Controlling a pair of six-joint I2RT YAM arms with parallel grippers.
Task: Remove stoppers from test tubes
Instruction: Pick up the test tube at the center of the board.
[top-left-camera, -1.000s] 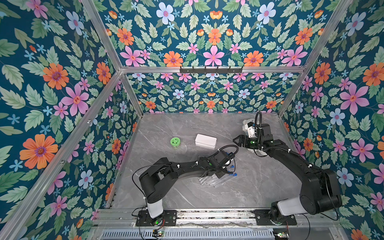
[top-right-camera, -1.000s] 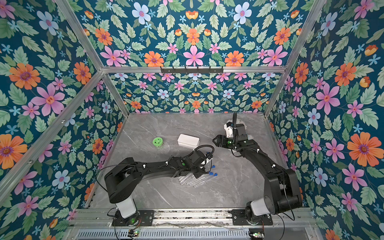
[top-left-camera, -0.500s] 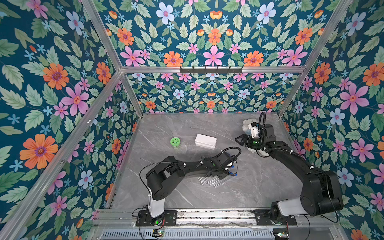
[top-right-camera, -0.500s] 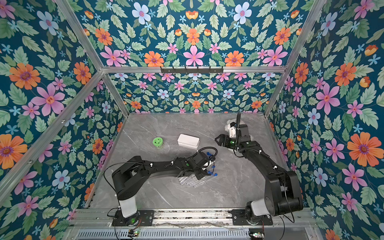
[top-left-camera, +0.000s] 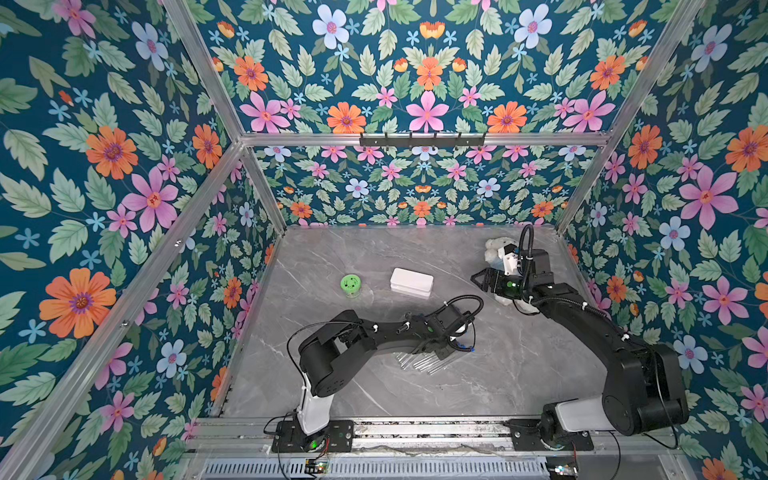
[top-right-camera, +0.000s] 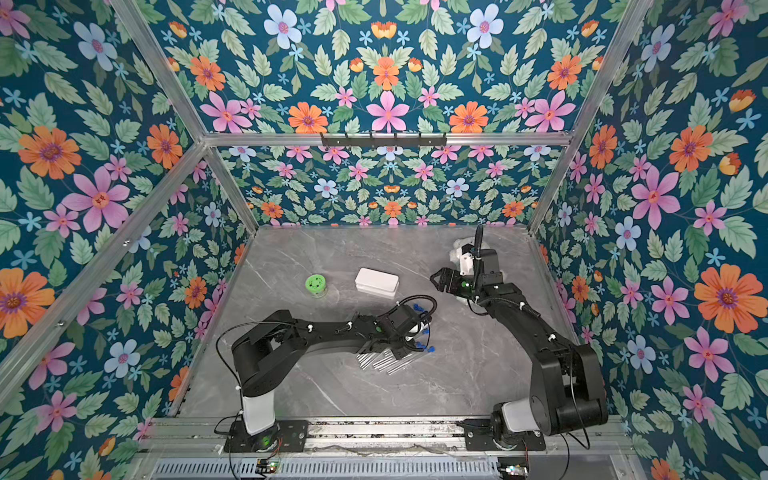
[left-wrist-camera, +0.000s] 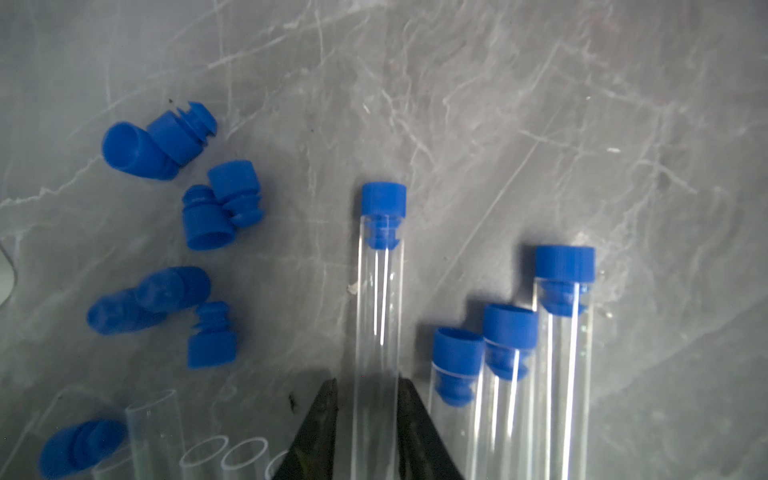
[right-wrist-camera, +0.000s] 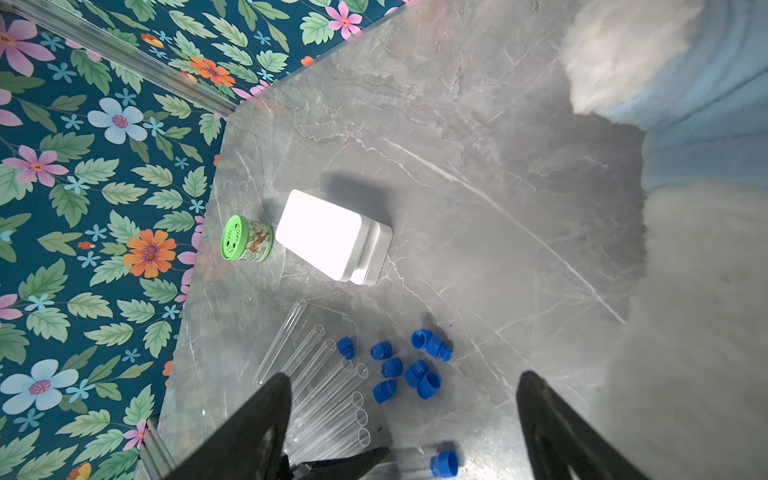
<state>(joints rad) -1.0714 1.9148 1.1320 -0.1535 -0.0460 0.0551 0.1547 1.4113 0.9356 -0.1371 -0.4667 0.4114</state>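
Left fingers (left-wrist-camera: 326, 419) are open around one capped tube (left-wrist-camera: 376, 324) partway down, not yet closed on it. Its blue stopper (left-wrist-camera: 383, 199) is plugged into the end that points away from the fingers. That tube is lying flat.

Just beside it, three more capped tubes (left-wrist-camera: 561, 374) lie side by side on the tabletop (left-wrist-camera: 540, 104). On the other side there's a scatter of loose stoppers (left-wrist-camera: 208, 216), a couple of them touching. Near those is a row of open tubes (left-wrist-camera: 153, 436) with bare mouths.

In a top view the whole pile (top-left-camera: 419, 361) sits around the middle of the tabletop, partly under the left wrist.

Right fingers (right-wrist-camera: 257, 424) are spread wide with nothing between them. They hang over the far right part of the tabletop, well apart from the tubes and right by a white fluffy thing (top-left-camera: 496, 245).

A white box (top-left-camera: 411, 281) and a green-lidded jar (top-left-camera: 350, 284) sit near each other farther back, apart from the pile.
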